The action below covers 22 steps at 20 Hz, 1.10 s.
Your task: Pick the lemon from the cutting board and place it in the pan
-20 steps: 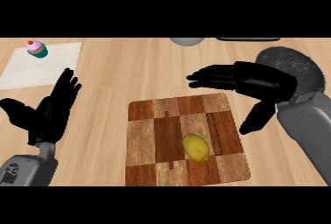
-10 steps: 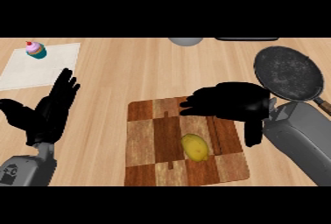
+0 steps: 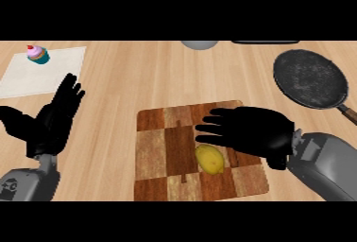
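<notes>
the lemon (image 3: 210,159) lies on the cutting board (image 3: 160,156), toward the board's lower right, yellow against the checked wood, long axis running up and down the board. right hand (image 3: 254,132) is over the board now, palm down, fingers spread and reaching toward the board's middle, just above the lemon's upper end. nothing in that hand; the fingers look relaxed rather than curled, and whether they touch the lemon is hard to tell, since the palm overlaps the fruit's top edge. the grey forearm runs off past the board's right side.

the pan (image 3: 311,78), dark and round, sits well to the upper right of the board, its handle pointing down and to the right, away from the board. the pan holds nothing.

left hand (image 3: 50,123) rests to the left of the board, open, fingers straight and pointing up, holding nothing.

further up and left of the board, a white napkin (image 3: 42,71) lies on the wooden surface (image 3: 153,75) with a small cupcake (image 3: 38,54) on its top edge. straight above the board, at the far edge, a grey rounded thing (image 3: 200,45) shows only in part.
</notes>
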Each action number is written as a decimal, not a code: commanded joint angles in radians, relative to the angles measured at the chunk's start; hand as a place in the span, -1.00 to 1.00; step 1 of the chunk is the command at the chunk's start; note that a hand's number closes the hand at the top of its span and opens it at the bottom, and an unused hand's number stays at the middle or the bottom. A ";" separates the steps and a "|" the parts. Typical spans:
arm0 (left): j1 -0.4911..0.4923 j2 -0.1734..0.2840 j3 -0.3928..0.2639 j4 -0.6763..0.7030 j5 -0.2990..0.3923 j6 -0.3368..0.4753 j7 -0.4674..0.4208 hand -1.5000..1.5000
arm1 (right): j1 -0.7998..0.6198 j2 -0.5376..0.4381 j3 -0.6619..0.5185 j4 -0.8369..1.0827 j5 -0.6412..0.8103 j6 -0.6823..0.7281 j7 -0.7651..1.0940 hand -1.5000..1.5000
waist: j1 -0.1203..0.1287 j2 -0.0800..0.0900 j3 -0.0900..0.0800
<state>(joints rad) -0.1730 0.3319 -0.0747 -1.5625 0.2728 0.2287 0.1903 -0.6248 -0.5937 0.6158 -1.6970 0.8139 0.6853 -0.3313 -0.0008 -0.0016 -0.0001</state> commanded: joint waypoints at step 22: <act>-0.002 -0.057 0.108 0.065 -0.070 -0.105 -0.044 0.00 | 0.093 0.307 -0.001 0.118 0.341 -0.008 0.033 -1.00 | 0.006 0.003 0.000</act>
<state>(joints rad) -0.1642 0.2687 -0.0040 -1.5653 0.2057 0.1575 0.1977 -0.4919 -0.3367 0.6450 -1.6784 1.1390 0.7091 -0.2520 0.0036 0.0002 0.0000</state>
